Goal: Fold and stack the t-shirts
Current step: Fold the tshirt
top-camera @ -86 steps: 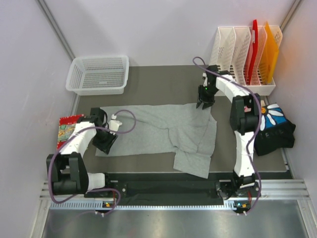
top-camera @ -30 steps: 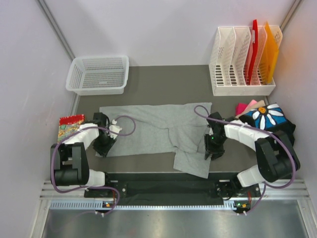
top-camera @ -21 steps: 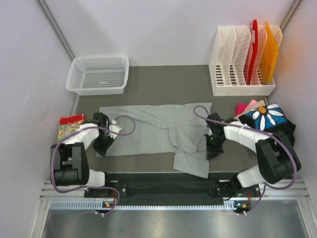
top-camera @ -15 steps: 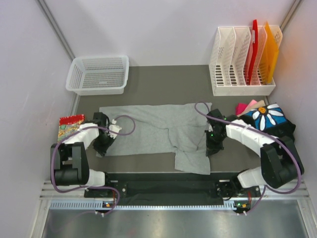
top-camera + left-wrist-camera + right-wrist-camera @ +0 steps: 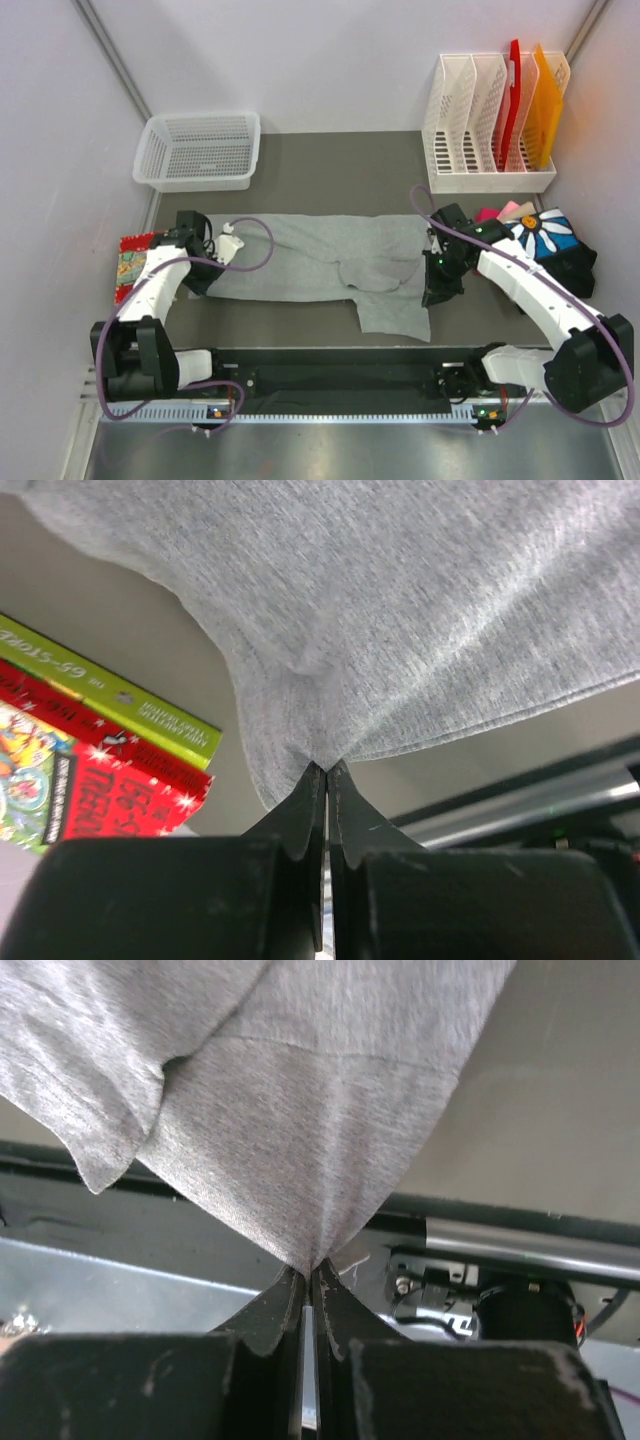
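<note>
— Where is the grey t-shirt (image 5: 320, 262)?
— Stretched across the worktop (image 5: 340, 170). My left hand (image 5: 325, 772) is clamped on its left edge — my right hand (image 5: 308, 1270) is clamped on its right edge.

White arms (image 5: 160, 285), black joints (image 5: 137, 358), seemingly purple cables (image 5: 262, 240).

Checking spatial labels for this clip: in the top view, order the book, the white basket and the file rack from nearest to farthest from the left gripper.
1. book, immediately left of the left gripper.
2. white basket, in the far left corner.
3. file rack, in the far right corner, across the grey t-shirt.
</note>
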Robot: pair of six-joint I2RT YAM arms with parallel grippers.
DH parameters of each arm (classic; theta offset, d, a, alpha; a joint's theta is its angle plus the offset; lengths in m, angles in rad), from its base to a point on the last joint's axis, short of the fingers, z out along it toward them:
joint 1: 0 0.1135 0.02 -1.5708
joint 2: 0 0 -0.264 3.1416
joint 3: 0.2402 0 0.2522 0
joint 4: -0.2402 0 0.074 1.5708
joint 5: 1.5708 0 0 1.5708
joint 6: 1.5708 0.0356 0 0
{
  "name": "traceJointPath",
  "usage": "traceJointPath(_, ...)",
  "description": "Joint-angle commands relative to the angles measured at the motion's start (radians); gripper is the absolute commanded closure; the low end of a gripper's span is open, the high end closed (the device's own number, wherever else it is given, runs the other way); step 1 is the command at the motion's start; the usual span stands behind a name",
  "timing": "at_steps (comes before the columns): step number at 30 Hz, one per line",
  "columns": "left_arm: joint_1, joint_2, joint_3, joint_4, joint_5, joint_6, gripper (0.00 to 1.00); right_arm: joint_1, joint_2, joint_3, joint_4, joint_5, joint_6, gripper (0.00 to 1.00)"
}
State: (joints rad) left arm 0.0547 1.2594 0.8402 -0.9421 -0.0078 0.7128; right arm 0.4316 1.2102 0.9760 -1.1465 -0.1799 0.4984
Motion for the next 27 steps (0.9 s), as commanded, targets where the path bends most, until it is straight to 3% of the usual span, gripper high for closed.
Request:
traceJointPath(1,0.007,-0.035,0.074,-0.174,0.037,0.1,1.0,0.015,-0.028,0.062,-0.122,-0.033,0.003,1.0)
traceJointPath(10,0.007,0.004,0.172,-0.287,0.086,0.142,0.98,0.019,-0.037,0.084,-0.187,-0.118,-0.001,1.0)
traceJointPath(27,0.005,0.379,0.437,-0.051,0.029,0.175,0.98,-0.079,0.255,0.332,-0.016,0.025,-0.046,1.0)
